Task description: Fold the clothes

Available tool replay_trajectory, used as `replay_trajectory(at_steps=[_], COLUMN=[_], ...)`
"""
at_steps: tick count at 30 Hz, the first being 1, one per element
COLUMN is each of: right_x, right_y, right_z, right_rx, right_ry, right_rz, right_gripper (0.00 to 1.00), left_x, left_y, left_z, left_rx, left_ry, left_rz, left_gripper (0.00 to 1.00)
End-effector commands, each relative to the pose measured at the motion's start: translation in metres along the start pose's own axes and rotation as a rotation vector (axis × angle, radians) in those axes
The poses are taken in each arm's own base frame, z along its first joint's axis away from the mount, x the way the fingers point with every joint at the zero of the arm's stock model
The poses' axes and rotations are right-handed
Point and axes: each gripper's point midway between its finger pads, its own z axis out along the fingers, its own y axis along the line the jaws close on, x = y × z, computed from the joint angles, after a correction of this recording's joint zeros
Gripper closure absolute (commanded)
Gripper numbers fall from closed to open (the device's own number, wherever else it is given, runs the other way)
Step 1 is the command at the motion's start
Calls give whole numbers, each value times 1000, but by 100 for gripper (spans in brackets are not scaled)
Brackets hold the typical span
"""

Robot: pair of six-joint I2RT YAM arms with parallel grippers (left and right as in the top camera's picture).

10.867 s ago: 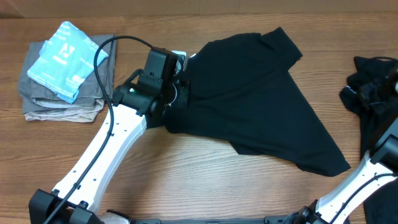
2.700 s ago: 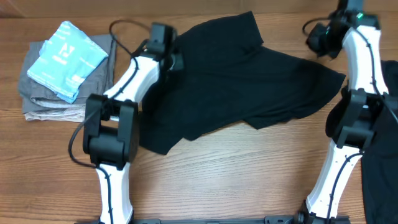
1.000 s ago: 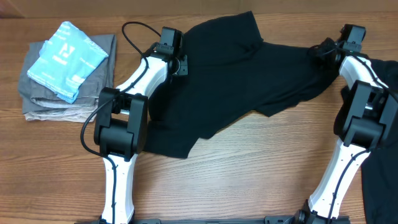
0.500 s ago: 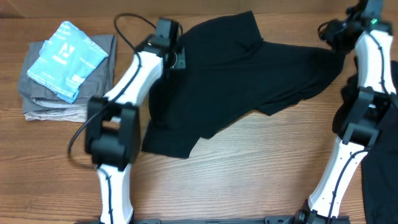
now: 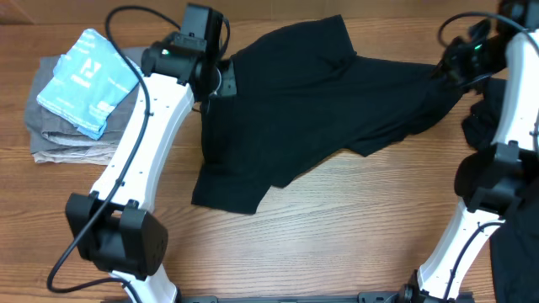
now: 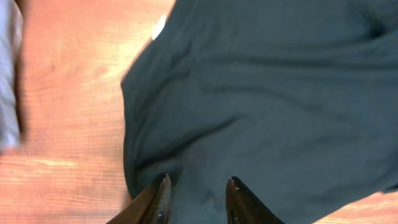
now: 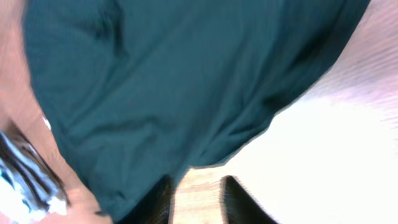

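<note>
Overhead, see the black garment [image 5: 337,101] spread wide and flat across the middle of the wooden table [image 5: 337,244], with one short sleeve pointing to the far edge and a lower corner reaching toward the near side. Find the left gripper [image 5: 221,82] at the garment's left border, high above the cloth. From the left wrist view, note the left gripper [image 6: 196,202] with its fingers [image 6: 159,198] parted by a modest gap, nothing pinched between them, only the dark cloth [image 6: 261,106] lying beneath. Notice a small white tag [image 6: 159,26] at the cloth's edge, bare wood beside it.

Across the table, find the right gripper [image 5: 455,66] at the garment's right end, over or just beside the hem; cannot tell whether touching. From the right wrist view, blurred, make out the right gripper [image 7: 198,199] with jaws narrowly apart, pale wood showing in the gap and no cloth clamped. See the garment [image 7: 174,87] filling most of that view.

Left of the left arm, well apart from the black garment, see a grey folded stack [image 5: 59,139] with a light-blue folded garment [image 5: 88,76] on top. At the right border, note other black fabric [image 5: 515,257], partly hidden by the right arm.
</note>
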Motion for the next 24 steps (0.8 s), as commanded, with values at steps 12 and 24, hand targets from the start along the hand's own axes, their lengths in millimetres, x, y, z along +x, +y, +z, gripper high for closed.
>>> replay_trajectory(at_steps=[12,24], right_x=[98,88], right_y=[-5,-8], right_z=[117,155], right_rx=[120,116], right_ry=[408,335], right_rz=[-45,33], right_gripper=[96,96], left_x=[48,59], left_y=[17,21], left_z=[41,55], left_rx=[-41,-48], left_ry=[159,177], left_rz=[-18,-26], left_gripper=[65,65])
